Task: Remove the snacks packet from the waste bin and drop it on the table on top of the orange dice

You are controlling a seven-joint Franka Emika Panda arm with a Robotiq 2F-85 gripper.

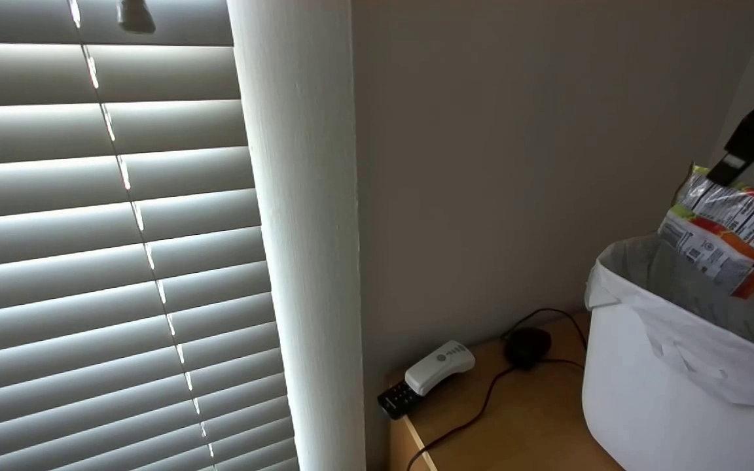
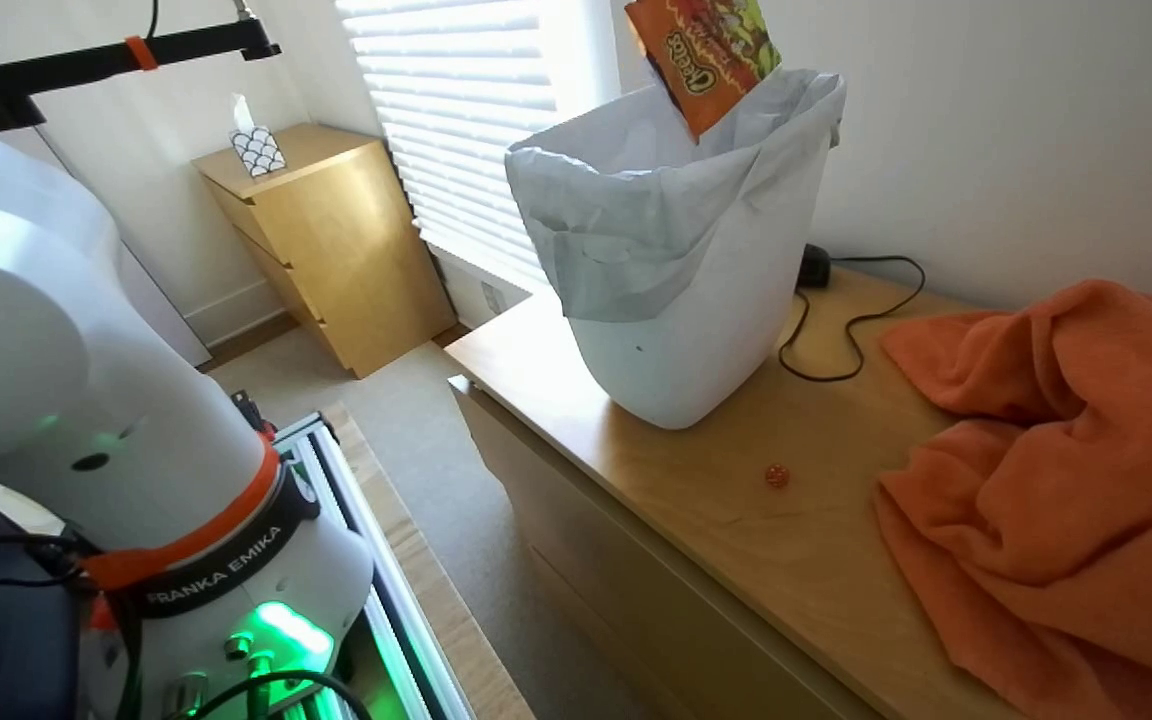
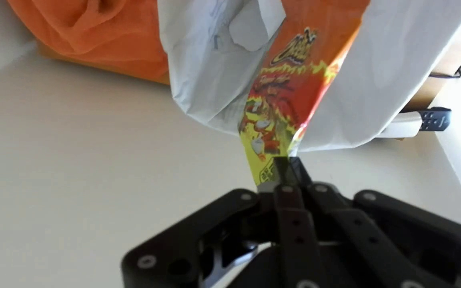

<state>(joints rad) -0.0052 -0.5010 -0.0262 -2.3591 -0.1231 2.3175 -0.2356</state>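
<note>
The snacks packet, an orange and yellow Cheetos bag (image 1: 730, 229) (image 2: 701, 60) (image 3: 294, 84), hangs tilted at the mouth of the white, bag-lined waste bin (image 1: 671, 386) (image 2: 676, 310) (image 3: 206, 72). My gripper (image 1: 725, 171) (image 3: 288, 162) is shut on the packet's yellow top edge, above the bin. In an exterior view the packet's lower corner overlaps the bin's opening; I cannot tell how far below the rim it reaches. The orange dice (image 2: 777, 476) lies on the wooden table top (image 2: 826, 570) in front of the bin. It is not visible in the wrist view.
A crumpled orange cloth (image 2: 1086, 450) (image 3: 102, 36) lies on the table beside the dice. A black device with a cable (image 1: 527, 347) (image 2: 816, 266) is behind the bin. A white remote (image 1: 440, 367) and a black remote (image 1: 398, 399) lie at the table's edge. A wall rises behind.
</note>
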